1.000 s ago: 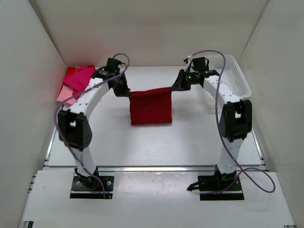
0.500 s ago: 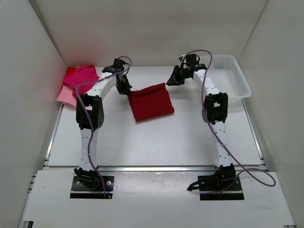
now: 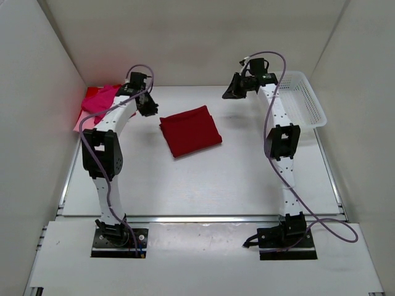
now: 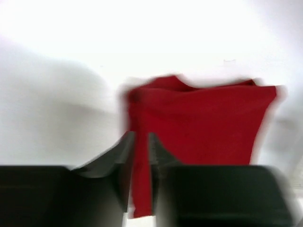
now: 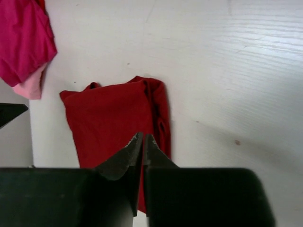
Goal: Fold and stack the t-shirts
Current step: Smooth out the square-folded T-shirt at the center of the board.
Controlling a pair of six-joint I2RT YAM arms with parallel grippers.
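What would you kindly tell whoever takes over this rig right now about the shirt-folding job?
Crimson shirt: folded, lying flat mid-table, nothing touching it.
Left gripper: off the crimson shirt's left side, holding nothing; its wrist view is blurred, so open or shut is unclear.
Right gripper: shut, empty, off the shirt toward the basket side.
Hot pink shirt and pale pink shirt: stacked together in the far left corner, seemingly folded.
Done: the crimson fold. Left: stack the crimson shirt on the pink ones.
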